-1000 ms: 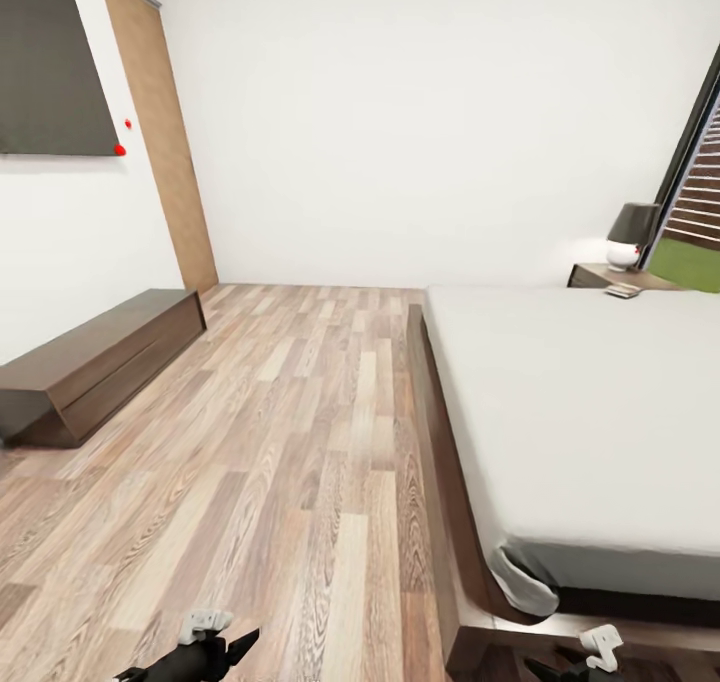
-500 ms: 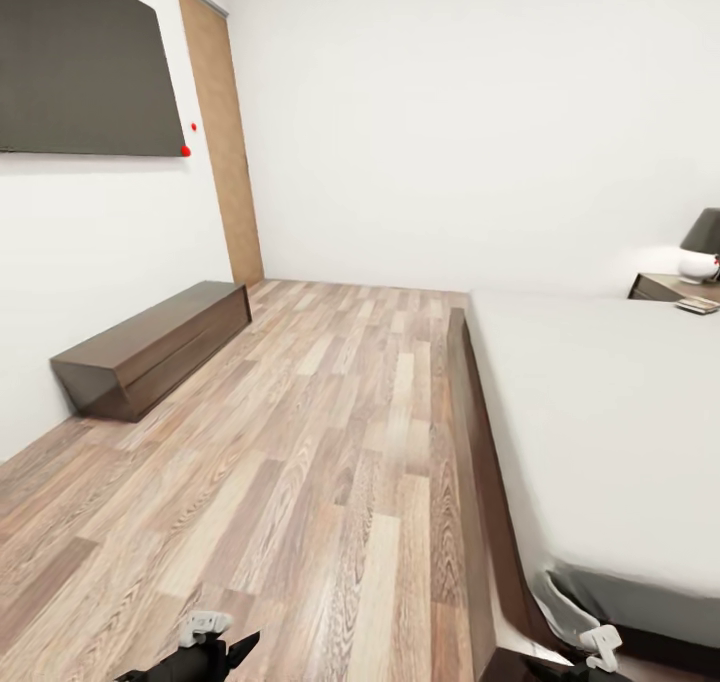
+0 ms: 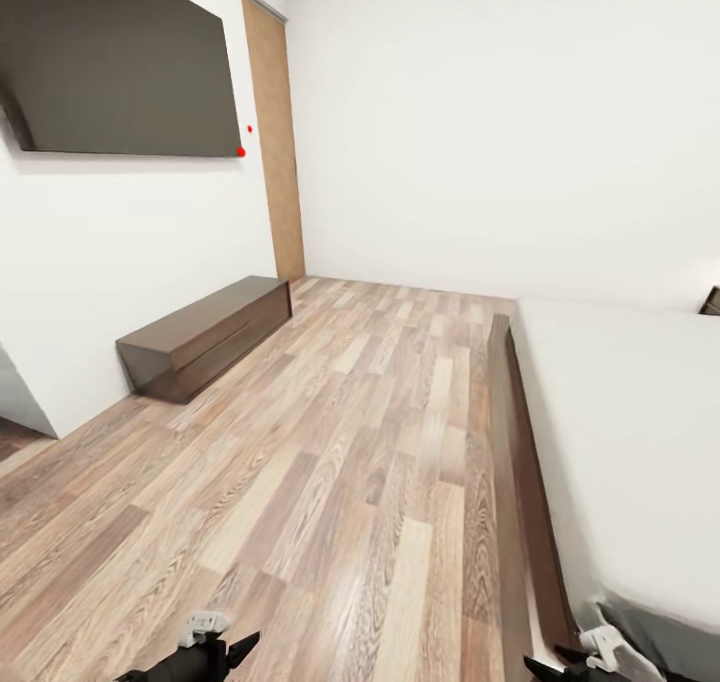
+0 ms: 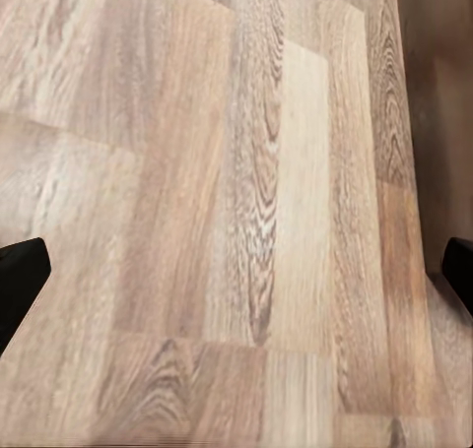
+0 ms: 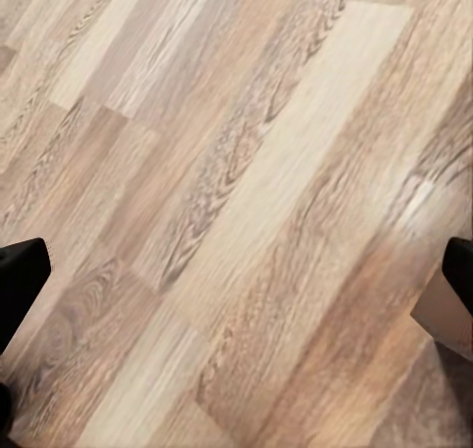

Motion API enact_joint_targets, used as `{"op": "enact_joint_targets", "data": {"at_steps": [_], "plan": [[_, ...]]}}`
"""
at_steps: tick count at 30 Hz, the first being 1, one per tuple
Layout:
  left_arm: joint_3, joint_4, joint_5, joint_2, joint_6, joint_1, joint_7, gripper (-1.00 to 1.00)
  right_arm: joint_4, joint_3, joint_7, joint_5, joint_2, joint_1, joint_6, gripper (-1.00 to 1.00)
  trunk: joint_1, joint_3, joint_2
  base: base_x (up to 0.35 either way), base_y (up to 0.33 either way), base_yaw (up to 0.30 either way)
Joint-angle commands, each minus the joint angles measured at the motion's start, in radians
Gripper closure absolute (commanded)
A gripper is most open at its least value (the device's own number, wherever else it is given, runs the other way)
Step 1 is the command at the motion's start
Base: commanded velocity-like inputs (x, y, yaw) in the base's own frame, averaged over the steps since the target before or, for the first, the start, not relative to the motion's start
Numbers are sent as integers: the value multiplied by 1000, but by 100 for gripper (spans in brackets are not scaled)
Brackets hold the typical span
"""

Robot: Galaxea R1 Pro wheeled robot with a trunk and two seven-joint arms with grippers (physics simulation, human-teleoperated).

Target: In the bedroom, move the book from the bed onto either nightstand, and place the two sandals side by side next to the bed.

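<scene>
In the bedroom, seen from my head camera, a wood-plank floor (image 3: 350,462) fills the centre of the frame and runs back to plain white walls. At the right edge lies the bed (image 3: 640,412), its bare grey mattress bordered by a dark wood frame running from the lower right up toward mid-frame. At the far right edge, just past the mattress, a dark sliver may be a nightstand (image 3: 712,302), too little of it to be sure. At the upper left a large dark screen (image 3: 120,62) hangs on the wall, with two small red dots beside it and a tall wood-toned door (image 3: 275,142) next to those. Below it, at mid-left, a long dark low cabinet (image 3: 205,337) sits against the wall. My left gripper (image 3: 215,652) pokes in at the bottom left and my right gripper (image 3: 590,657) at the bottom right; in both wrist views the dark fingertips sit at opposite edges over bare planks, so both stand wide apart and hold nothing. I judge I am on the way, searching the room: neither the book nor the sandals can be placed from here. The next move calls for looking further until they appear. No writing or brand is readable anywhere.
</scene>
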Motion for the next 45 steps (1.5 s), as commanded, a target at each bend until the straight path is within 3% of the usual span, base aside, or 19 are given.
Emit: {"op": "enact_joint_targets", "data": {"at_steps": [1, 12, 45], "plan": [[7, 1, -8, -1, -3, -1, -6, -100, 1, 9, 2, -7, 0, 0, -6, -100, 0, -1, 0, 0, 0, 272], [8, 1, -8, -1, -3, -1, -6, -100, 1, 9, 2, -7, 0, 0, -6, -100, 0, -1, 0, 59, 0, 122], [9, 1, -8, -1, -3, -1, -6, -100, 1, 9, 3, -7, 0, -1, -6, -100, 0, -1, 0, 324, 0, 1]]}}
